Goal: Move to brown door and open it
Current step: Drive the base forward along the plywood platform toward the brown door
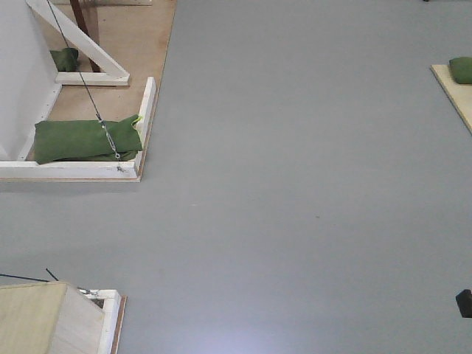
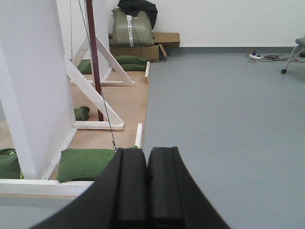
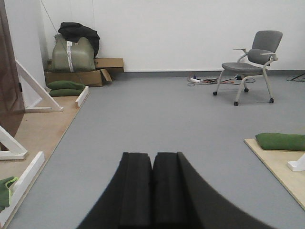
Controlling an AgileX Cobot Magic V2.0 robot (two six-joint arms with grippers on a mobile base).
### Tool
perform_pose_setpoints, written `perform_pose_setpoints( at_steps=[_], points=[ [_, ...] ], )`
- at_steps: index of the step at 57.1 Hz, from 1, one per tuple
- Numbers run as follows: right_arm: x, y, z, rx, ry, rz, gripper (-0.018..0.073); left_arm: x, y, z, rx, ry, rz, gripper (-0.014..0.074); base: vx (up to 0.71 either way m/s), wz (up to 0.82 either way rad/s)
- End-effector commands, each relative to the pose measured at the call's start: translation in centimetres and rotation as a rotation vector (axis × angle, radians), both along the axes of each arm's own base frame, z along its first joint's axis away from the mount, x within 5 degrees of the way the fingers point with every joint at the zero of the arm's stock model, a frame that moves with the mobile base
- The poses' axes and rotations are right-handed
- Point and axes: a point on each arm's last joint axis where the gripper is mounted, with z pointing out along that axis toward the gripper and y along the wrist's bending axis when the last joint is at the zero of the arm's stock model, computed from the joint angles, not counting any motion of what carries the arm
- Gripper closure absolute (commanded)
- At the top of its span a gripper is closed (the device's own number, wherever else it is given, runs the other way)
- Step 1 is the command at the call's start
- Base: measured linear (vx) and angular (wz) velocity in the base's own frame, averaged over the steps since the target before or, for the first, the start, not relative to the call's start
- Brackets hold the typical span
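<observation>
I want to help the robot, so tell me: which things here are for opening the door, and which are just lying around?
For the job:
brown door
left gripper, shut
right gripper, shut

Just lying about:
green sandbags
grey office chair
cardboard boxes

Holds the left gripper (image 2: 147,157) pointing forward and roughly level, black pads (image 2: 132,191) pressed flat together along a thin upright seam, nothing between them. Holds the right gripper (image 3: 152,160) in the same pose, pads (image 3: 167,191) touching along their length and gripping nothing. Shows both finger pairs flaring outward toward the wrists.
</observation>
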Motion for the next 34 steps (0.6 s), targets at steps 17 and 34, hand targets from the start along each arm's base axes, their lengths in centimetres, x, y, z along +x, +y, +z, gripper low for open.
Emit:
perform_pose_setpoints(
  at_steps=[17,34],
  points=[
    [-0.08,-0.05,0.61,-0.017,-0.083,-0.006,0.0559,-0.18,0.05,1.76,-0.011,-0.124,0.007,0.06,0.0,0.0],
    [-0.08,-0.05,0.61,-0.017,-0.083,-0.006,0.0559,-0.18,0.05,1.76,-0.011,-0.124,0.007,0.06,0.03,0.01]
  ],
)
